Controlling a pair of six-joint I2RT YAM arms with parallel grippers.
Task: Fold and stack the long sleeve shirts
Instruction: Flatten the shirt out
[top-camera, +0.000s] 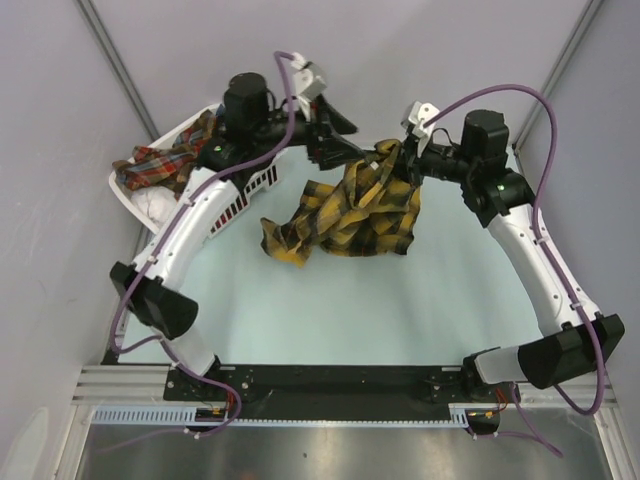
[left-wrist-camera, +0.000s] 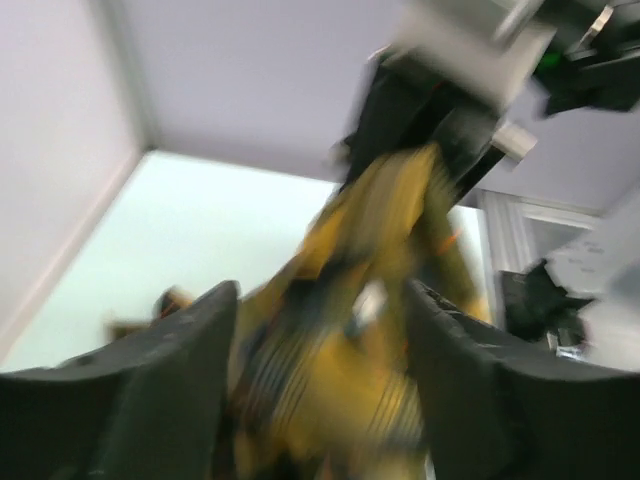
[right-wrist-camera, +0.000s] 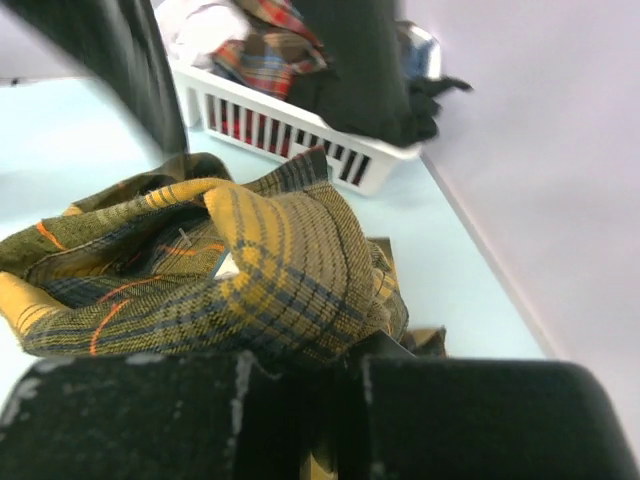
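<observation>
Folding has barely begun: the mustard plaid shirt (top-camera: 345, 210) hangs crumpled over the worktop (top-camera: 330, 310) from the right fingers (right-wrist-camera: 130, 420) clamped on its cloth, the left fingers (left-wrist-camera: 170, 390) stand apart close by, and other shirts (top-camera: 160, 165) lie in the basket (top-camera: 250, 190).

The whole view is smeared with blur. The left gripper (left-wrist-camera: 320, 300) shows its two dark, blunt fingers (left-wrist-camera: 150, 400) at the bottom edge, set well apart. A mustard-yellow and black plaid cloth shirt (left-wrist-camera: 340, 390) fills the gap between them. It cannot be told whether the cloth touches either finger. The shirt rises in a narrowing bunch towards the upper right, where its top end meets the right gripper (left-wrist-camera: 425, 140), a black body with a pale block above it. Behind lie a pale green table surface (left-wrist-camera: 200, 230) and lavender walls (left-wrist-camera: 250, 70).
</observation>
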